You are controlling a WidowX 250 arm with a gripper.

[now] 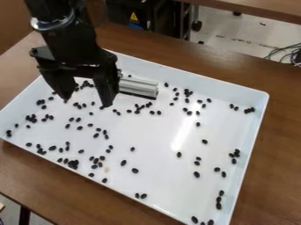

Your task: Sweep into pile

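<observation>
- Dark pellets (pixel 134 170) lie scattered, some clustered, across the white tray (pixel 194 79); its raised walls presumably keep them in while they get swept.
- A grey block-like tool (pixel 139 86), probably the sweeper, rests among them, outside the jaws (pixel 86 102), just beside the finger nearer the tray's middle; contact is unclear.
- The jaws stand wide apart, gripping nothing, pellets around and beneath them.
- The bench (pixel 267 145) carries the tray.
</observation>
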